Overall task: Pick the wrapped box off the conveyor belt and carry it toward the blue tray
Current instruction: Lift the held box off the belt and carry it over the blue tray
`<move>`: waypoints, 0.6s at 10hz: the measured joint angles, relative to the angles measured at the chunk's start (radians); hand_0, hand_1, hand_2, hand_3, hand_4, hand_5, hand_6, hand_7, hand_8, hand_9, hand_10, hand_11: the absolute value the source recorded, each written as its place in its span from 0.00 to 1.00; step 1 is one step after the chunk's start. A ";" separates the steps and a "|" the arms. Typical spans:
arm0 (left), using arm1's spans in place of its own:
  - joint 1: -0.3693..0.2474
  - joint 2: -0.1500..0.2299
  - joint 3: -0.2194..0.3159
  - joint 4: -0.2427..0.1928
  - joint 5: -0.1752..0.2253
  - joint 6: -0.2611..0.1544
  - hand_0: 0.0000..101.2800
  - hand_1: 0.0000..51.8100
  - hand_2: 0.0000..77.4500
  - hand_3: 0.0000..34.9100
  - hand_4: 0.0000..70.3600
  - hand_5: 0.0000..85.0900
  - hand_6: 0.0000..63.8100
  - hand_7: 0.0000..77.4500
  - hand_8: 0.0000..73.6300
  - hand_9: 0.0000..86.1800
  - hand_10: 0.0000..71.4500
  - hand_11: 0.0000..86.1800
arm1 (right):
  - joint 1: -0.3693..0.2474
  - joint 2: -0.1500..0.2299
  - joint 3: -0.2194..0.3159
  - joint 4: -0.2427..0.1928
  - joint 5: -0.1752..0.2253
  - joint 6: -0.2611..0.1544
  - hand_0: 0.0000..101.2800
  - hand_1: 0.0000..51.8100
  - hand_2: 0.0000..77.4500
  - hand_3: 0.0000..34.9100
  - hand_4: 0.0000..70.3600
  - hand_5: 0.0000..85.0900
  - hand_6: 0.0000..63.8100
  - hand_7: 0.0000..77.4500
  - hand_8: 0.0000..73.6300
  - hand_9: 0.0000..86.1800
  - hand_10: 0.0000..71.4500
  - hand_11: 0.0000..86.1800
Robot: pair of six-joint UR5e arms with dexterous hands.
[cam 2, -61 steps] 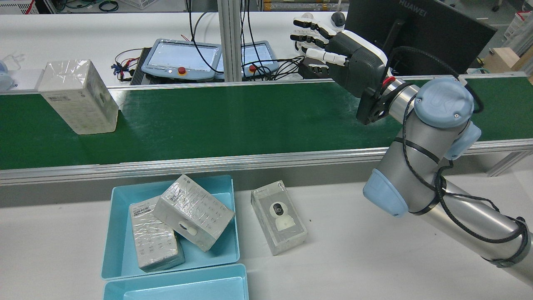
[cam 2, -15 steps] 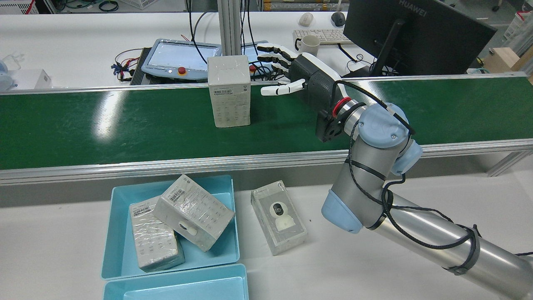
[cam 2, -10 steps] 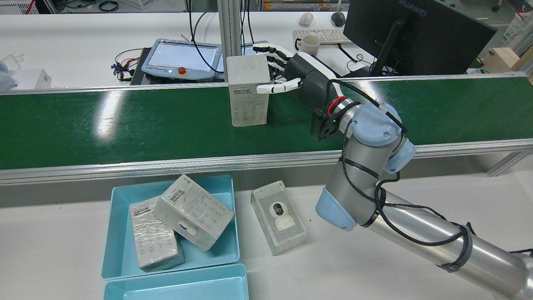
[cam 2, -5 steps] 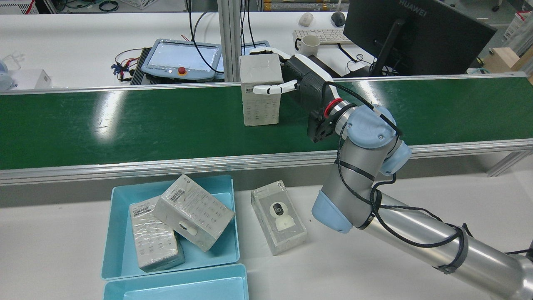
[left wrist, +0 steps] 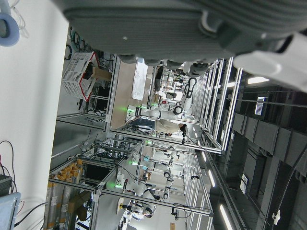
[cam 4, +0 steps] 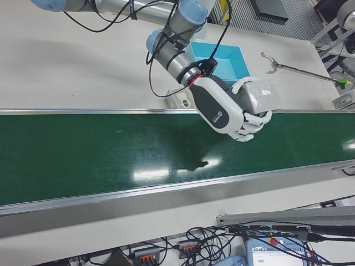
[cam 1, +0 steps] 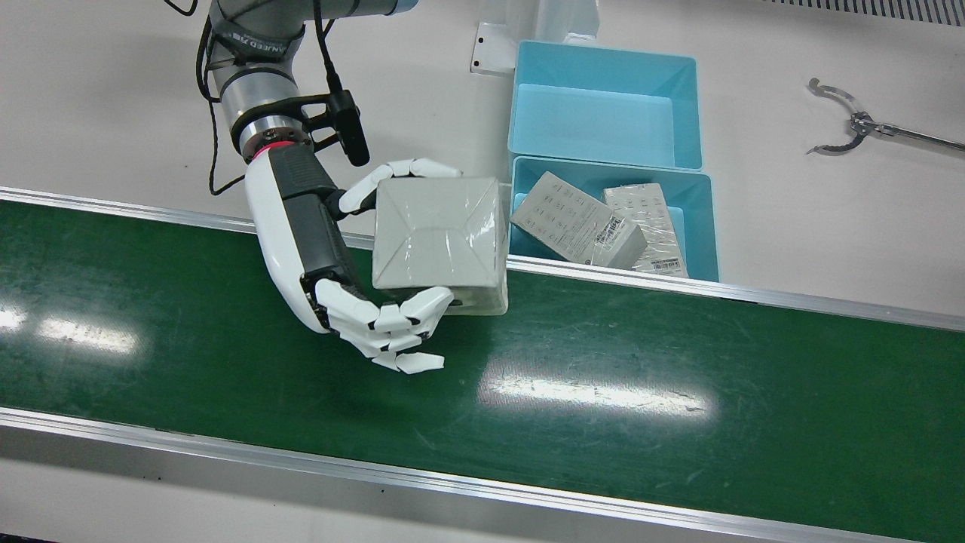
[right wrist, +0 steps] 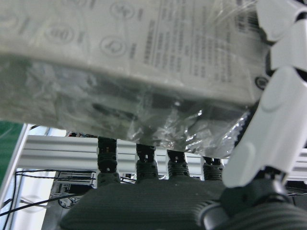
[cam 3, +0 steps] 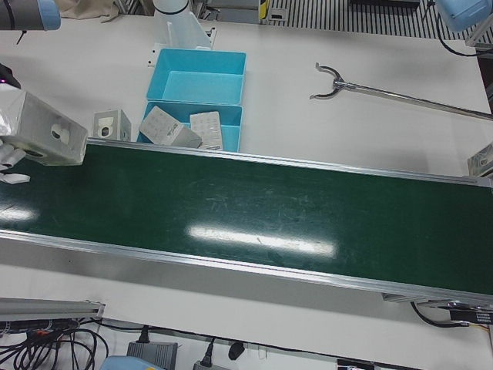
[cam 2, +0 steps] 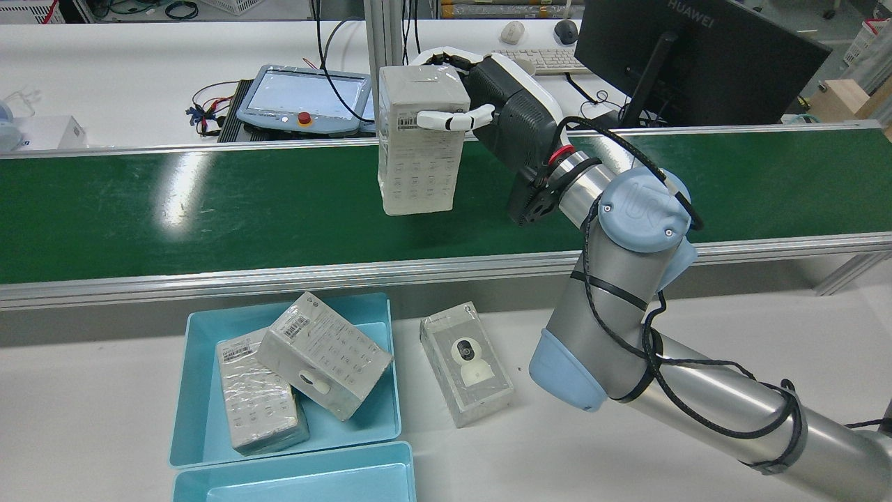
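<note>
Change: box [cam 2: 417,136] was standing on the belt [cam 2: 209,209] half a second ago; now clear of it, hanging in the air with its shadow on the green below. Right arm has pulled back toward the near rail.
Right hand [cam 1: 332,249]: closed around the box, thumb across the near face, other fingers [cam 1: 392,320] wrapped on the far side. Grip sits on the upper part of the box.
Box pose: upright, slight tilt in the rear view; plastic wrap catches glare on top [cam 1: 441,234].
Box position: over the belt's table-side edge in the front view, just beside the tray but not over it.
Blue tray [cam 2: 202,335]: on the white table below the belt, two wrapped boxes [cam 2: 306,355] inside, one leaning on the other.
Second tray [cam 1: 603,113]: touching the first, nothing in it.
Loose box [cam 2: 467,362]: camera picture on top, lying flat on the table right of the tray.
Left hand: only its own camera shows a part of it, close up; can't tell its state.
Reacher tool [cam 1: 852,128]: on the table, well apart from the trays.
</note>
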 joint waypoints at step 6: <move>0.000 0.000 0.000 0.000 0.000 0.000 0.00 0.00 0.01 0.00 0.01 0.01 0.00 0.01 0.01 0.00 0.01 0.00 | -0.373 -0.043 0.428 -0.018 0.167 -0.235 0.46 0.08 0.41 0.00 0.51 0.48 0.45 0.76 0.48 0.61 0.21 0.27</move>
